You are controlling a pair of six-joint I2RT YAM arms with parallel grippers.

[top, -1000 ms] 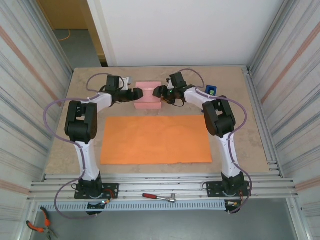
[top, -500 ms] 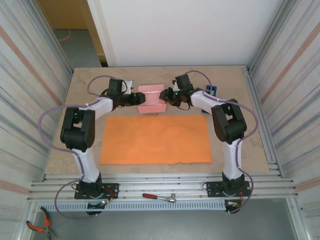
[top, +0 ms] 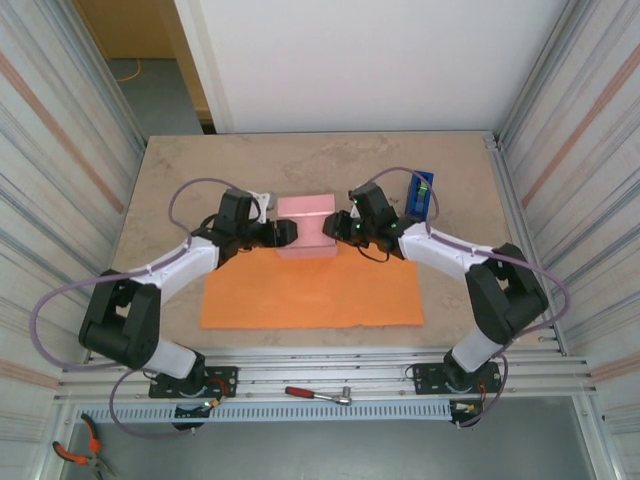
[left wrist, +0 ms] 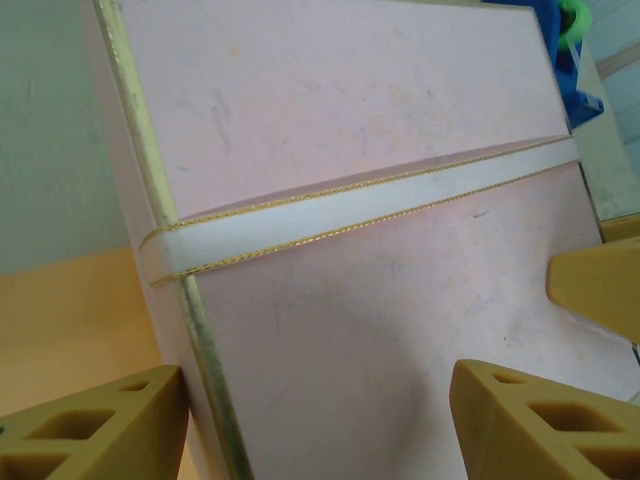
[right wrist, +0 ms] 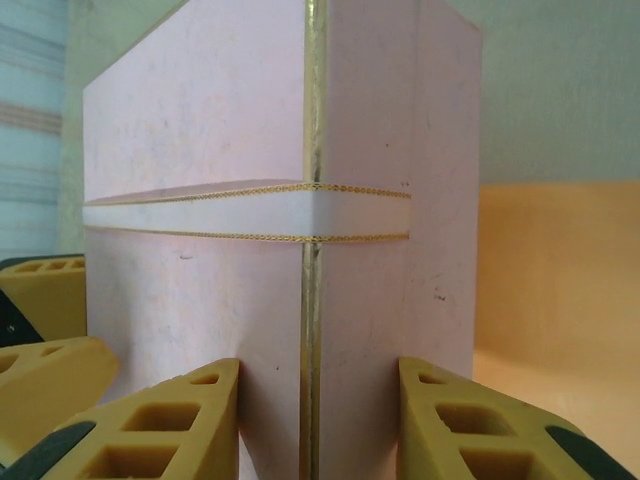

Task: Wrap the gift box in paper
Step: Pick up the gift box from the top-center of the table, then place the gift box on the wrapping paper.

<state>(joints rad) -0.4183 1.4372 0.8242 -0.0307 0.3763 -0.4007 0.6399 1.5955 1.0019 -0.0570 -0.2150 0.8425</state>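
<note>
The pink gift box, with a pale gold-edged ribbon across its lid, hangs tilted over the back edge of the orange paper. My left gripper holds its left end. In the left wrist view the lid lies between wide-set fingers, one of them against the side wall. My right gripper is shut on the right end. Its pads clamp the box's thickness at a gold corner edge. The paper also shows beyond the box.
A blue tape dispenser stands behind my right arm at the back right, and shows again as a blue tape dispenser past the box. A wrench lies on the front rail and pliers at the bottom left. Corrugated walls stand on both sides.
Both grippers brought the box from the back of the table toward me, to the paper's back edge. The right gripper narrowed onto the box's right end.
</note>
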